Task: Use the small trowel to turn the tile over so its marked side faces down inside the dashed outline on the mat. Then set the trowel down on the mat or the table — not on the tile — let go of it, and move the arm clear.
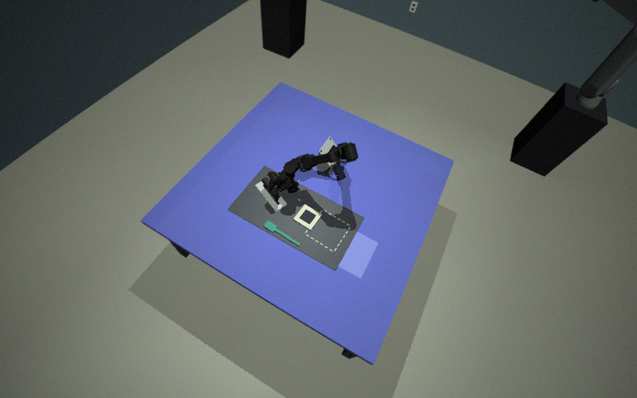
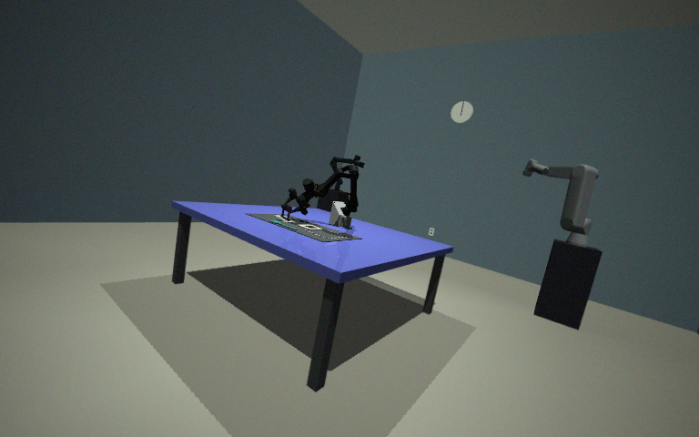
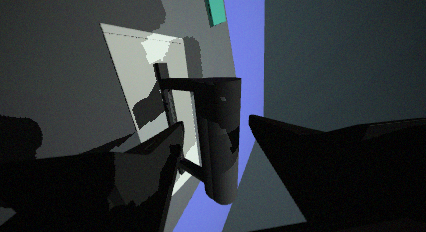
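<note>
The tile (image 1: 308,216) (image 2: 310,227) lies flat on the mat (image 1: 243,204), cream with a dark square facing up, at the left edge of the dashed outline (image 1: 333,250). The trowel has a pale flat plate (image 1: 260,186) (image 3: 115,47) resting on the mat's far left part. Its dark round handle (image 3: 220,142) stands above the plate on two posts. My gripper (image 3: 216,122) is open. In the wrist view its fingertips appear on either side of the handle, without visible contact. In the top and exterior views the fingertips blend into the dark handle.
A green tool (image 1: 282,234) (image 3: 216,9) with a small square blade and thin handle lies near the mat's front edge. A pale rectangle (image 1: 357,254) shows on the blue table (image 1: 263,281) beyond the mat's right end. A grey arm (image 2: 581,198) stands on a separate pedestal away from the table.
</note>
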You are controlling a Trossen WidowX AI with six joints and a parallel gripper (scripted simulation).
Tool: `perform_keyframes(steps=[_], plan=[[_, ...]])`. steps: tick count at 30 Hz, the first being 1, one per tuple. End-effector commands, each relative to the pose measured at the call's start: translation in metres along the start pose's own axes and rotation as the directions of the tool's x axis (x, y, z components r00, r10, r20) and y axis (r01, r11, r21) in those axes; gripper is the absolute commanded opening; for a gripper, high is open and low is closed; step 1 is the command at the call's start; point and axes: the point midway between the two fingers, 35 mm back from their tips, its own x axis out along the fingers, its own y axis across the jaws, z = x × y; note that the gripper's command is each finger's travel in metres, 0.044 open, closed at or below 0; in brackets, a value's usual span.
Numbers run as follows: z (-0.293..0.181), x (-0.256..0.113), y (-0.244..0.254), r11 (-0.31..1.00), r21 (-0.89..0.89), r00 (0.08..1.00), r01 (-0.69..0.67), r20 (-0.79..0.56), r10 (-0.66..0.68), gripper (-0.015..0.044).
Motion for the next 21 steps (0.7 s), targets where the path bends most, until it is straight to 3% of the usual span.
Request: perform_keyframes(steps=[1,16,21], plan=[[-0.001,0.007,-0.002,1.000,0.002,1.000,0.005,-0.002,-0.005,0.0300],[-0.001,0.028,0.000,1.000,0.000,1.000,0.006,0.000,-0.006,0.0300],[-0.001,0.028,0.000,1.000,0.000,1.000,0.006,0.000,-0.006,0.0169]])
